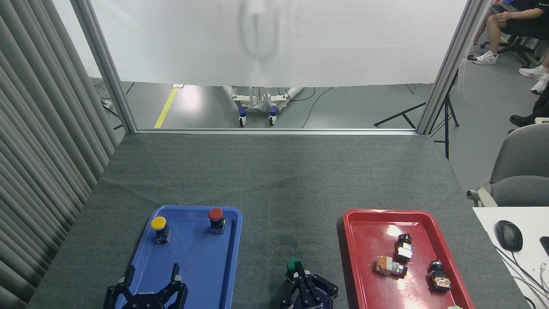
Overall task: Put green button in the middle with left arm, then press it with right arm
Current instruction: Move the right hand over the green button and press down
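The green button (293,265) stands upright on the dark grey cloth in the middle (283,206), between the two trays, near the front edge. My right gripper (300,268) is right over it, fingers shut together, their tips covering the near side of the green cap. Only the far part of the cap shows. My left gripper (152,274) hovers over the near end of the blue tray (233,240), its two fingers spread wide and open with nothing between them.
A yellow-capped button (159,228) and a red-capped button (216,219) stand at the blue tray's far end. The red tray (369,223) on the right holds three loose switch parts. A mouse (508,235) lies on a white desk at right.
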Robot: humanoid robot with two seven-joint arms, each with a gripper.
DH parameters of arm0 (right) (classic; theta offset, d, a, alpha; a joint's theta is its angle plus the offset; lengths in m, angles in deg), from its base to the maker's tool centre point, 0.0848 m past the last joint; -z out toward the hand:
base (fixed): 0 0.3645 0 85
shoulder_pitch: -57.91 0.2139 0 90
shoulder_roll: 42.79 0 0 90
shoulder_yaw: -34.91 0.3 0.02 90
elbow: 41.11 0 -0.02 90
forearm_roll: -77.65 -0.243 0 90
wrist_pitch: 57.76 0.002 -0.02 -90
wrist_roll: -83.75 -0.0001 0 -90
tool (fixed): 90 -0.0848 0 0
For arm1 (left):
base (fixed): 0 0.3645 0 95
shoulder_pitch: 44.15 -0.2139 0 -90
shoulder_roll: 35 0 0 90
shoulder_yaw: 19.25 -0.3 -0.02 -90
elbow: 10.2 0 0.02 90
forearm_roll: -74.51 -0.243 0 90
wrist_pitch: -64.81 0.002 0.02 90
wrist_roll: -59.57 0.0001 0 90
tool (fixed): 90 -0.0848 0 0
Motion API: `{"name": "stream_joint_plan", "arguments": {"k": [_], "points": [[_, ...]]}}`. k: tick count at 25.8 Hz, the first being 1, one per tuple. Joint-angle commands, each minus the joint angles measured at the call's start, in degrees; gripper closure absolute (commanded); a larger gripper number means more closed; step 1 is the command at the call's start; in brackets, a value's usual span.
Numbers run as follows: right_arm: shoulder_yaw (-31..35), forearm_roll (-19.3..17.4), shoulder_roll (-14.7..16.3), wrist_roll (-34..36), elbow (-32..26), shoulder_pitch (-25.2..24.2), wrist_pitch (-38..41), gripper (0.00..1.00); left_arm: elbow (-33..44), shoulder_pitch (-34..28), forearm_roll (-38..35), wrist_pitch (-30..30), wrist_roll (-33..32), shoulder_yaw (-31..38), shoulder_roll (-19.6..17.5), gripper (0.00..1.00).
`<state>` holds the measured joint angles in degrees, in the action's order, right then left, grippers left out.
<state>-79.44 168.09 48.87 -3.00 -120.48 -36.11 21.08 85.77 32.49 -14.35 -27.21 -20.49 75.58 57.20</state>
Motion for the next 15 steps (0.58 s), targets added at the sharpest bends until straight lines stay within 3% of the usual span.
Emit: {"name": "stream_joint_plan", "arguments": {"k": [1, 8, 15], "points": [[0.01, 0.0, -0.25, 0.0, 0.88, -0.03, 0.0, 1.0, 0.0, 0.0, 0.0, 0.17, -0.02, 0.0, 0.0, 0.01], [0.09, 0.0, -0.25, 0.26, 0.44, 0.06, -0.27, 1.0, 0.0, 0.0, 0.0, 0.17, -0.02, 0.0, 0.0, 0.01], [0.44, 0.0, -0.34, 1.14, -4.83, 0.06, -0.79, 1.0, 0.0, 0.09, 0.0, 0.26, -0.1, 0.0, 0.0, 0.01]]}}
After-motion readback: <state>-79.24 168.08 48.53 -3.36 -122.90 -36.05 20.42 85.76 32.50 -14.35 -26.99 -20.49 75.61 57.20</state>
